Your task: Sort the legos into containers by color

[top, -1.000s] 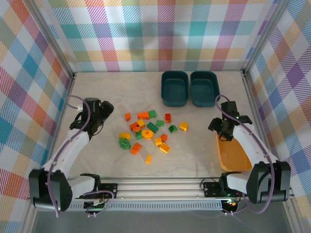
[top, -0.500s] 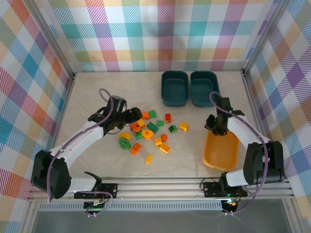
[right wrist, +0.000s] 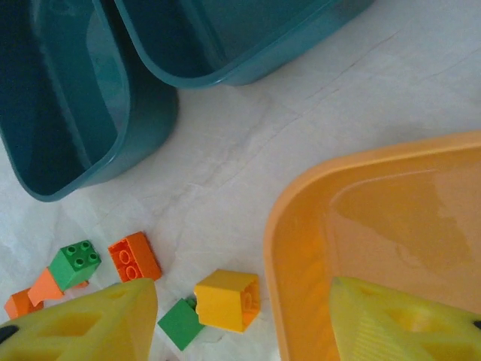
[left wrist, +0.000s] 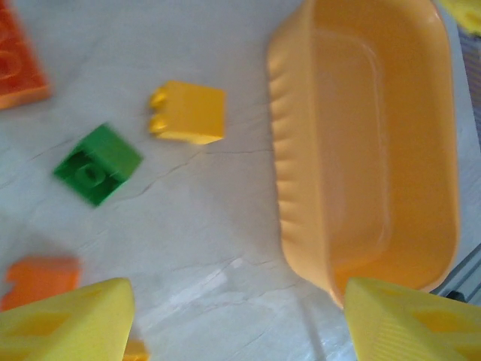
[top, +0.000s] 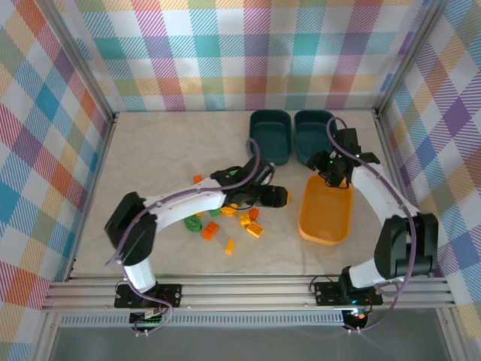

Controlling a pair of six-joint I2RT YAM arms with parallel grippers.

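Yellow tub (top: 325, 210) lies just right of left end effector (top: 283, 197).

Top camera looks down on the whole worktop (top: 165, 150); wrist cameras peer closely past left hand (left wrist: 239, 320) and right hand (right wrist: 244, 316), sharing the yellow-orange tub (left wrist: 361, 150).

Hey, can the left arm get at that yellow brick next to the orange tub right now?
Probably yes. The left gripper is open close by, and the yellow brick lies alone on the table, clear of the tub and the green brick.
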